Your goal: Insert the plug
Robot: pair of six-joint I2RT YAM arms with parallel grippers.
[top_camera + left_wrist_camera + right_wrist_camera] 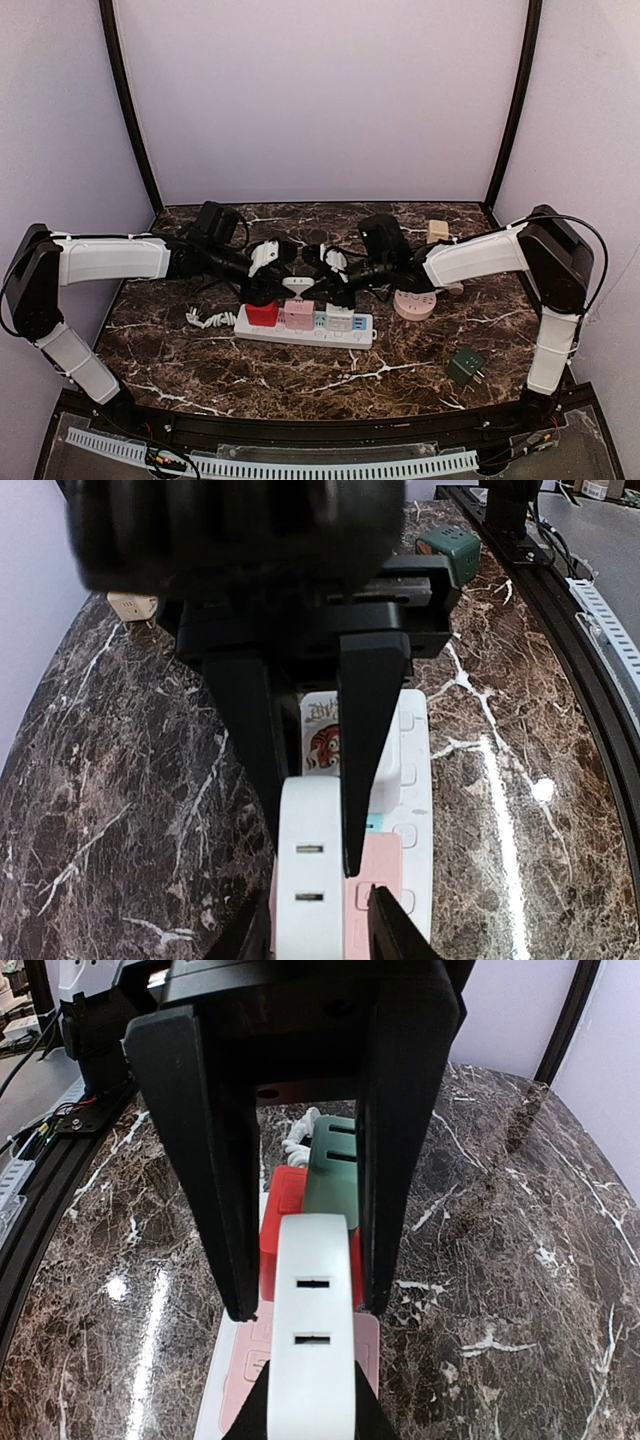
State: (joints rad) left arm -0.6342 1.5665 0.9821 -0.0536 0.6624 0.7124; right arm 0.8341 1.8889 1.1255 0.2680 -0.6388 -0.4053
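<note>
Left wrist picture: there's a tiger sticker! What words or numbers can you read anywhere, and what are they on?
Tiger sticker: marks above the tiger, too blurred to read; it sits on something white, partly hidden.
White plug: two slots, no words.
Power strip: no words visible.
Nothing else readable in any view.

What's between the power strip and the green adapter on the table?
Nothing: only bare marble tabletop separates the power strip from the green adapter, as the top view shows.
</note>
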